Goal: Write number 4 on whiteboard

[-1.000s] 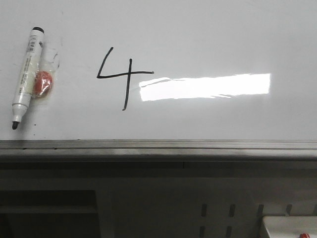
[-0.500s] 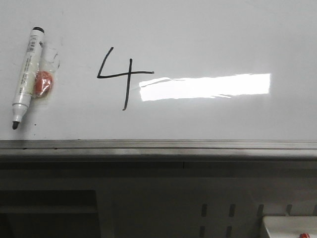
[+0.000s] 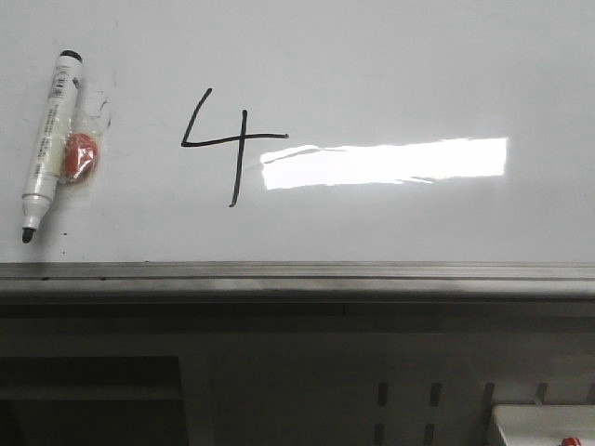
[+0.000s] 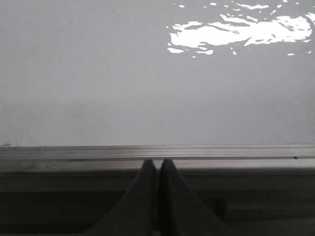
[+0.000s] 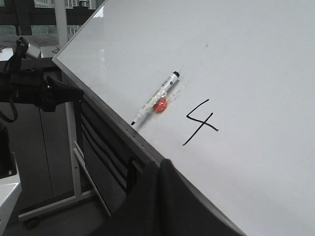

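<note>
The whiteboard (image 3: 418,74) fills the front view, with a bright rectangular glare right of centre and a grey metal frame edge (image 3: 297,274) along its near side. The number 4 (image 3: 232,141) is drawn in thin black strokes left of centre; it also shows in the right wrist view (image 5: 199,127). A white marker with a black tip (image 3: 48,139) lies on the board at the left. My left gripper (image 4: 157,164) is shut and empty, its tips over the frame edge. My right gripper (image 5: 165,164) is shut and empty, by the board's near edge.
A small orange object in clear wrap (image 3: 79,156) lies against the marker. A white box with red bits (image 3: 544,423) shows below the board at the right. A dark arm (image 5: 39,91) and a metal stand are beyond the board's left end.
</note>
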Controlling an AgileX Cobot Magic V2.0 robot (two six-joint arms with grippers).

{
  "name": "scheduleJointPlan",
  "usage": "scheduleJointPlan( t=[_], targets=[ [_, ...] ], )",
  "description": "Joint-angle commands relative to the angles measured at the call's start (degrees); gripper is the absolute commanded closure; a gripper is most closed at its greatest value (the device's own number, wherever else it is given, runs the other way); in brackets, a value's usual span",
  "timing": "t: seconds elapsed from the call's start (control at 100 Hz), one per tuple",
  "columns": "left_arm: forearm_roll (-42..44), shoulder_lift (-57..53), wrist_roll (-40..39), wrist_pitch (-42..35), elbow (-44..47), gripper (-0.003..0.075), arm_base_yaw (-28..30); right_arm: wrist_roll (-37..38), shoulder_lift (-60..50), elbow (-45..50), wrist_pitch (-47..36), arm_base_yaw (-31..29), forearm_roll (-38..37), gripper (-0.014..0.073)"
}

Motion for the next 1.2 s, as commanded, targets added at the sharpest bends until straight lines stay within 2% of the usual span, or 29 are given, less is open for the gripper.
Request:
scheduleJointPlan(
  t=[0.0,0.88,1.02,1.19],
  targets=[
    [-0.5,-1.49,0.1,-2.97,1.93,0.0741,0.11,-0.56,0.54,-1.45,-4.23,-0.34,-0.42,0.0659],
    [-0.5,-1.49,0.1,-2.97,1.93,0.0741,0.11,-0.56,0.54,-1.45,-5.42,-1.01,-0.82,0.0659],
    [-0.5,-1.49,0.1,-2.97,1.93,0.0741,0.11,-0.56,0.54,-0.29,-8.01,-6.89,-1.26,0.0659],
    [-0.5,-1.49,0.1,-2.97,1.93,0.0741,0.11,-0.56,0.54,4.72,-18.34,-21.03,-1.26,0.0659]
  ],
)
